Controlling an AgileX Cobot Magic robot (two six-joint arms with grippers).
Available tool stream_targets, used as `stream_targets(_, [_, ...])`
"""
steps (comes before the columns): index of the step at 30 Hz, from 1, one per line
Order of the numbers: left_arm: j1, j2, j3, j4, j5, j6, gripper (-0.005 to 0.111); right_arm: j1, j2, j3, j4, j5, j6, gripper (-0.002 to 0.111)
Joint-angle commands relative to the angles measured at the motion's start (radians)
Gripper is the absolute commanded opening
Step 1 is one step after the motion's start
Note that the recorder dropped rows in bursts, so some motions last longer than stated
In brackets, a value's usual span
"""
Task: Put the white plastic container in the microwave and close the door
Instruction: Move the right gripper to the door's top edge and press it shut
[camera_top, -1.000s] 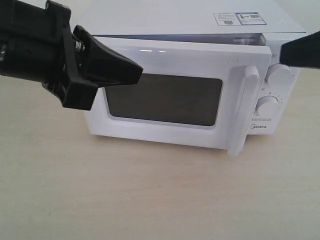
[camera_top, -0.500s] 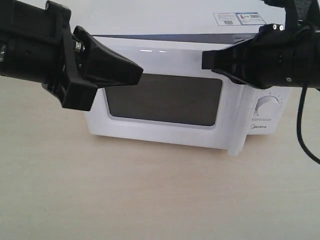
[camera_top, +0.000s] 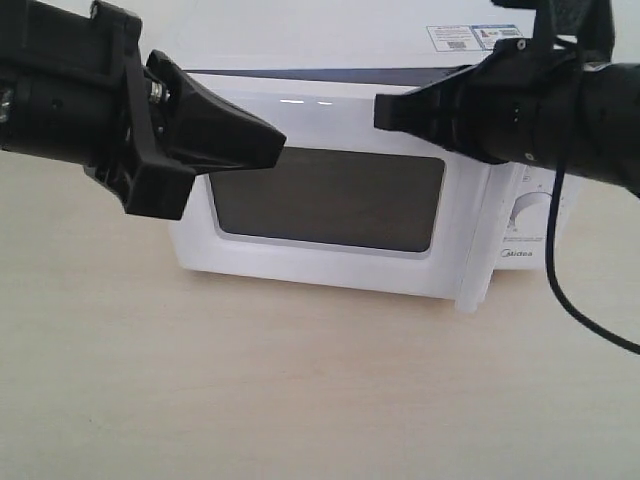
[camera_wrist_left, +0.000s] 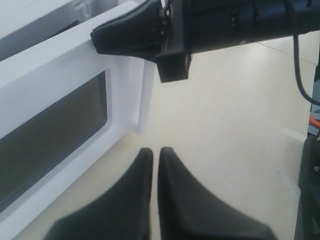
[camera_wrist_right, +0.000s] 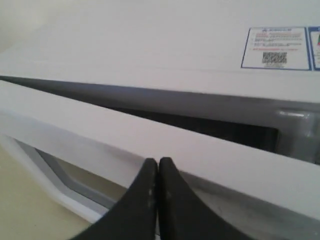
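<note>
The white microwave (camera_top: 340, 40) stands on the table with its door (camera_top: 330, 200) slightly ajar; a dark gap shows along the door's top. My left gripper (camera_top: 280, 143) is shut and empty, hovering in front of the door's upper left, its tips (camera_wrist_left: 156, 150) over the table. My right gripper (camera_top: 380, 110) is shut and empty, with its tip at the door's upper right edge (camera_wrist_right: 158, 161). The bar handle (camera_wrist_left: 142, 100) is partly hidden behind the right arm. The white plastic container is out of view.
A pale wooden tabletop (camera_top: 300, 390) spreads in front of the microwave. One knob (camera_top: 535, 212) and the Midea logo show under the right arm. Stickers (camera_wrist_right: 275, 47) sit on the microwave's top. A black cable (camera_top: 555, 290) hangs from the right arm.
My right arm has swung in from the right edge and moved left across the knobs to the door's upper right. The left arm has stayed still.
</note>
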Motion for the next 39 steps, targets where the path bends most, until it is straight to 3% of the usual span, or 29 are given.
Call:
stream_targets(1, [-0.006, -0.005, -0.009, -0.011, -0.009, -0.001, 0.004, 0.001, 0.056, 0.004, 0.003, -0.032, -0.007, 0.0])
stream_targets(22, [-0.006, -0.005, -0.009, -0.011, -0.02, -0.001, 0.004, 0.001, 0.097, 0.004, 0.0, -0.277, 0.024, 0.0])
stream_targets(39, [-0.006, -0.005, -0.009, -0.011, -0.032, -0.001, 0.004, 0.001, 0.186, -0.055, -0.006, -0.279, 0.017, 0.0])
